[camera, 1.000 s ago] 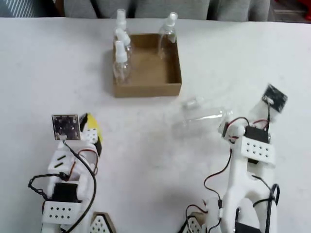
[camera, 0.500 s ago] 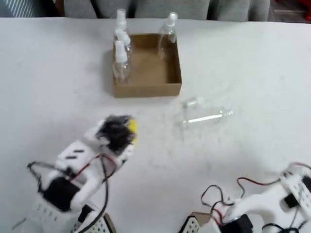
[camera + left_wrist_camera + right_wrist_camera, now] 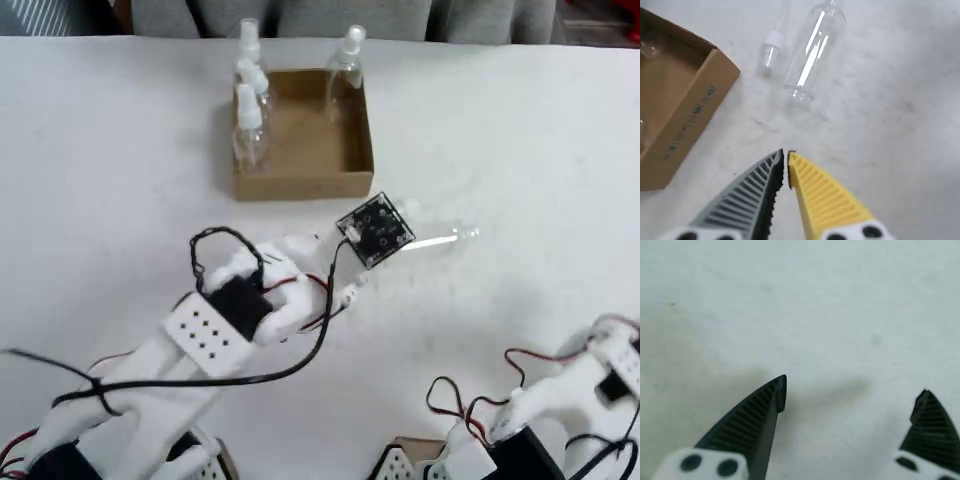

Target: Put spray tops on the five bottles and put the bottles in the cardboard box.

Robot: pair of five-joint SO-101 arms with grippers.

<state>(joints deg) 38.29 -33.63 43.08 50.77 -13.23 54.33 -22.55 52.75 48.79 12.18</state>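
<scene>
A clear uncapped bottle lies on its side on the white table, with a white spray top loose beside it. In the high view the bottle lies right of the left arm's camera board. My left gripper is shut, empty, a short way from the bottle's base. The cardboard box holds three capped bottles along its left side and one at its back right. My right gripper is open over bare table, holding nothing.
The box's corner lies close beside my left gripper. The right arm sits folded back at the near right edge, with loose wires around both arm bases. The table edge runs along the back.
The left arm has swung forward and right from its rest pose to just short of the lying bottle. The right arm has pulled back from the bottle to the near right corner.
</scene>
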